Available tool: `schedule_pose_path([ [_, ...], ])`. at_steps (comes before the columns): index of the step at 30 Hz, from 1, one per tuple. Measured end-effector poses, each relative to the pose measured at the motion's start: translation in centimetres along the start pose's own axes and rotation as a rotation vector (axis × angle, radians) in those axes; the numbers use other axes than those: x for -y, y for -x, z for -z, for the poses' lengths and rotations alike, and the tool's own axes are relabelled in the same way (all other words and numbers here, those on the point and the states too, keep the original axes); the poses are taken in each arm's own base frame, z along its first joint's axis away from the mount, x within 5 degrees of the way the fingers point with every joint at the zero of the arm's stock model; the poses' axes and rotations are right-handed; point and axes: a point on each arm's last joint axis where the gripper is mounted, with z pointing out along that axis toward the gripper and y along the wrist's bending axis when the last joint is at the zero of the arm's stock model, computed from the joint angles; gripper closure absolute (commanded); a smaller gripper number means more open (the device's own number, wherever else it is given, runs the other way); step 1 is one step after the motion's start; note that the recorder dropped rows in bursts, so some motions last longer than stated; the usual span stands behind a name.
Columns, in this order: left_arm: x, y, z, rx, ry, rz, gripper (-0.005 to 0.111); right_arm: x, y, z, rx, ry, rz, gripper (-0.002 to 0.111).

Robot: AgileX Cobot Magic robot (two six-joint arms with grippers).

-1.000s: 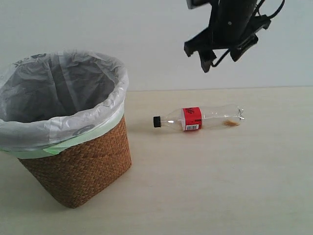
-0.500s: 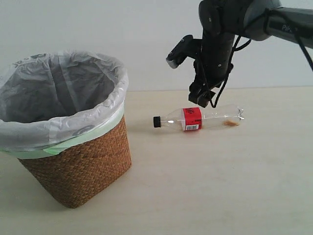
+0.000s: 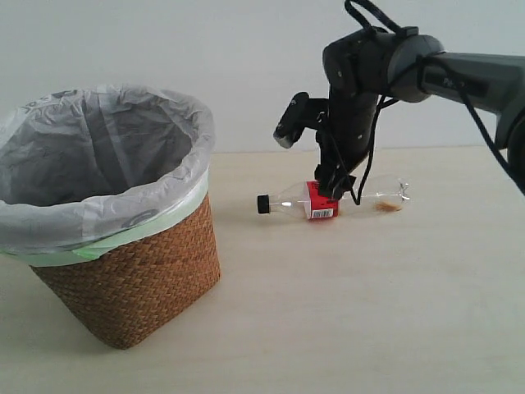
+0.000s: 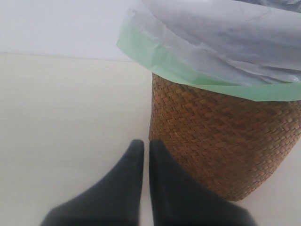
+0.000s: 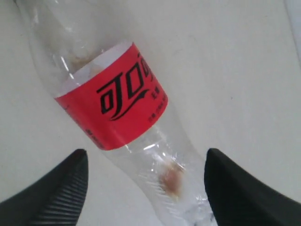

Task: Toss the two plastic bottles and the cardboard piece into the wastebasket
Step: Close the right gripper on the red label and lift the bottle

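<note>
Right claw (image 5: 145, 159): spread wide, one dark ribbed finger (image 5: 66, 188) on each side of the slim bottle (image 5: 113, 101), with a strip of pale table between one finger and the clear plastic. Not clamped on anything. Set astride the narrower clear stretch next to the red label (image 5: 120, 106), close to a smear of brown dregs (image 5: 171, 179) inside the bottle.

In the outside view, down low at the bottle's middle, tips right at the label. Above them the black arm (image 3: 361, 90), rising and then bending off to the right edge.

Bottle on its side on the light wooden table (image 3: 369, 312), lengthwise across the view. Black cap (image 3: 262, 204) turned toward the basket (image 3: 131, 287), crimped clear end turned away from it. Apart from the basket, with a gap of bare table between cap and wicker.

Left claw (image 4: 144, 146): pressed together, only a thin line between its two dark fingers (image 4: 124, 183), nothing held between them. Well above the table, tips level with the side of the basket; touching it or not, cannot tell.

Basket upright at the left of the outside view, brown woven sides narrowing toward the base. Lined with a thin whitish bag (image 3: 107, 139), folded out over the rim and ending in a pale green band. Behind everything, a plain white wall (image 3: 205, 49).
</note>
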Motion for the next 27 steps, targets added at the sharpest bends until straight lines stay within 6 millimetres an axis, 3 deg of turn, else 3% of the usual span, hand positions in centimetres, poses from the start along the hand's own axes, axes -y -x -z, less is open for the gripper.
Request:
schedule_pose_path([
  [9, 0.0, 0.0, 0.0, 0.000, 0.000, 0.000, 0.103, -1.5, 1.0, -3.4, 0.006, 0.004, 0.059, 0.046],
  [18, 0.0, 0.0, 0.0, 0.000, 0.000, 0.000, 0.103, -3.9, 2.6, -5.1, 0.020, 0.023, 0.109, 0.046],
  [24, 0.0, 0.0, 0.0, 0.000, 0.000, 0.000, 0.103, -4.2, 2.6, -5.7, 0.019, 0.033, 0.079, 0.046],
  [27, 0.0, 0.0, 0.0, 0.000, 0.000, 0.000, 0.103, -4.2, 2.7, -5.7, 0.023, 0.030, 0.062, 0.060],
])
